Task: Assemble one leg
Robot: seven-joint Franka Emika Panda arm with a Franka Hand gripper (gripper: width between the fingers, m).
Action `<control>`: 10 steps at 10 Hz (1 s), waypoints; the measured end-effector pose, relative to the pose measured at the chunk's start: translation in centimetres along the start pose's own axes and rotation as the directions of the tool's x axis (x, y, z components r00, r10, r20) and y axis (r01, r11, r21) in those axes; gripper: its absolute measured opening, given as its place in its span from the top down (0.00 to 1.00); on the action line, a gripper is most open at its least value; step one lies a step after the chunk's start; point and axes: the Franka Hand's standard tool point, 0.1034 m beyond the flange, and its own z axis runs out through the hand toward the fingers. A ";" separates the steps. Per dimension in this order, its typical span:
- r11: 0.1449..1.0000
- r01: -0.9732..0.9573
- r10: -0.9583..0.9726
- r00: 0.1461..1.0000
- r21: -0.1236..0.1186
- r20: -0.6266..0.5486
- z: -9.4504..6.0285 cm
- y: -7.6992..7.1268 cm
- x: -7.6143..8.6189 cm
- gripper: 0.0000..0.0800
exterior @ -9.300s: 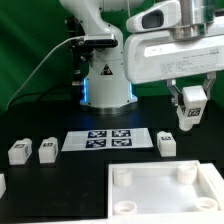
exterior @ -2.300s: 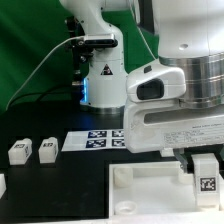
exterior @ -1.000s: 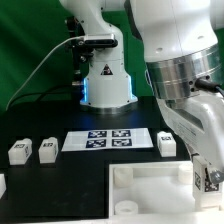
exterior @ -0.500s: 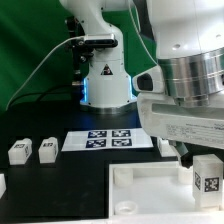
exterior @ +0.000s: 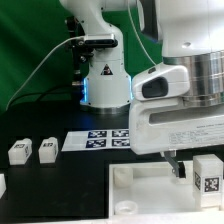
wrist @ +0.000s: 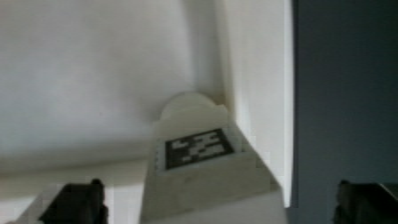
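A white leg (exterior: 208,175) with a black-and-white tag stands upright at the near right corner of the large flat white square top (exterior: 140,190). In the wrist view the same leg (wrist: 199,150) lies between my two dark fingers, which stand wide apart and clear of its sides. My gripper (wrist: 222,205) is open around the leg. In the exterior view one dark finger (exterior: 178,166) shows just left of the leg, and the arm's large white body hides the rest of the hand.
Two more legs (exterior: 18,152) (exterior: 47,150) lie on the black table at the exterior view's left, and a third shows at the left edge (exterior: 2,185). The marker board (exterior: 95,140) lies behind the top. The arm's base (exterior: 105,80) stands at the back.
The leg, held high at the back right 9.3 s ago, now stands at the top's right corner. Over the last second the hand has shifted above it; the leg has stayed put.
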 end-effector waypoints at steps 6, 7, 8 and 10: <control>0.955 -0.297 0.297 0.955 0.010 0.003 0.2 0.4 0.1 0.63; 0.888 -0.459 0.459 0.888 0.017 0.007 0.2 0.5 0.1 0.63; 0.803 -0.596 0.596 0.803 0.020 0.013 0.2 0.6 0.2 0.63; 0.550 -0.835 0.833 0.551 0.033 0.048 0.2 0.9 0.3 0.63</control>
